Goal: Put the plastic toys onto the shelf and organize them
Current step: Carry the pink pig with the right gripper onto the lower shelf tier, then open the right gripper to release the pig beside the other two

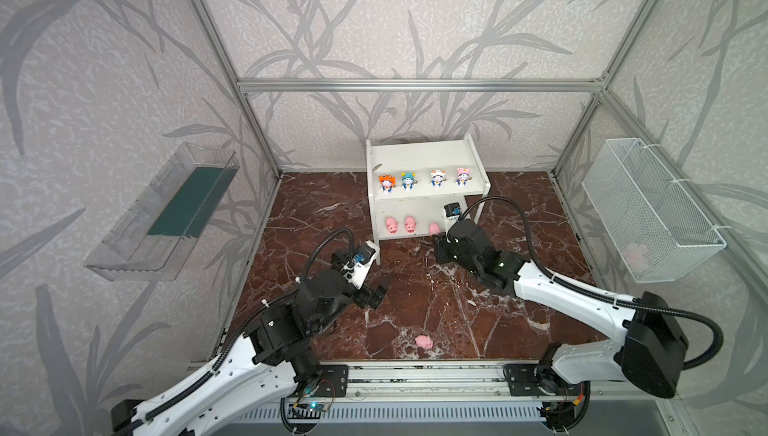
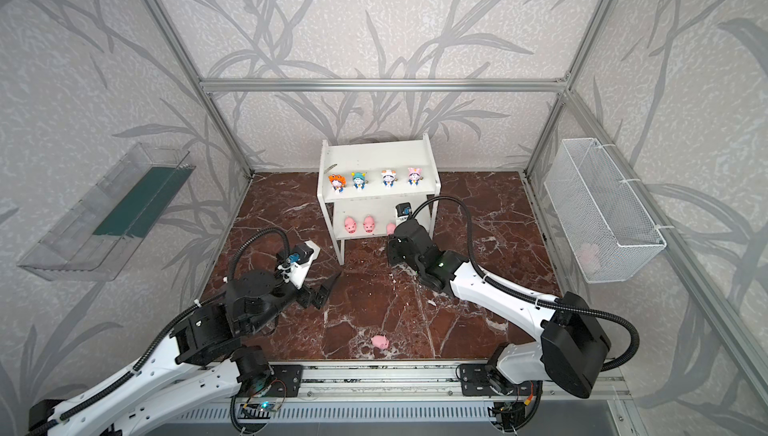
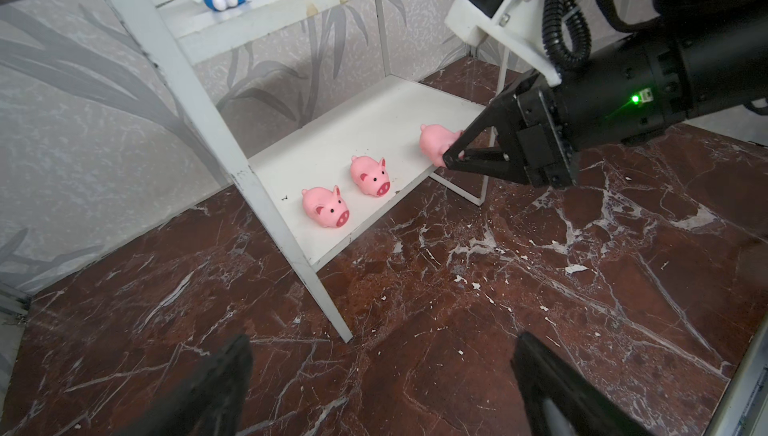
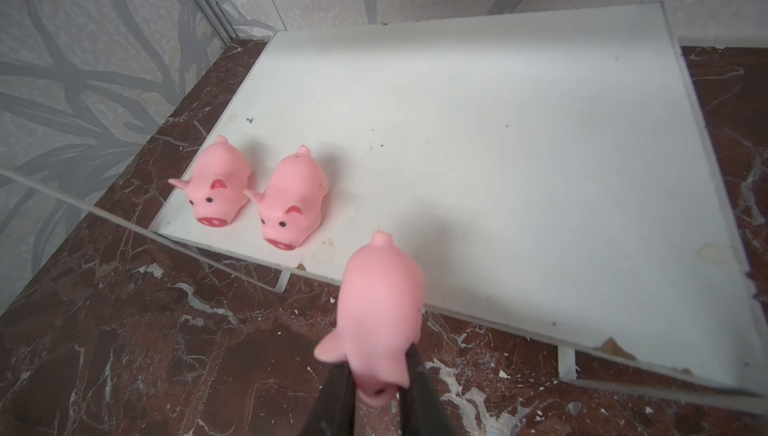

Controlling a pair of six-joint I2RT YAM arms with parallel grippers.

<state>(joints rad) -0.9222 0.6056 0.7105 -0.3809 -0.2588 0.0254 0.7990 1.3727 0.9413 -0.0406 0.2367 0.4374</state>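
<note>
**At the shelf (image 1: 424,155), lower board (image 4: 498,142): pig in the clamp**

Down at the board's front edge, the right gripper (image 3: 455,149) is pinched tight on the held pig (image 4: 382,296). Its fingers sit either side of the head, the snout points back at the wrist, and the tail end pokes in over the lip. Whether it's touching the board, can't tell.

Just beside it stand the middle pig (image 3: 370,176) and the outer pig (image 3: 326,207), side by side, snouts facing out.

Up on the upper board (image 1: 415,199), four in a row: orange-hat figurine (image 1: 386,183), teal-hat figurine (image 1: 408,180), white-hat figurine (image 1: 436,178), pink-hat figurine (image 1: 462,176), all upright.

Over on the other side, the left gripper (image 3: 380,348) hangs above the marble floor (image 1: 457,321) near the shelf's front leg, jaws spread wide and empty.

And the loose pig (image 1: 424,342) lies out by the front rail, well apart from the shelf, between the two arms.
</note>
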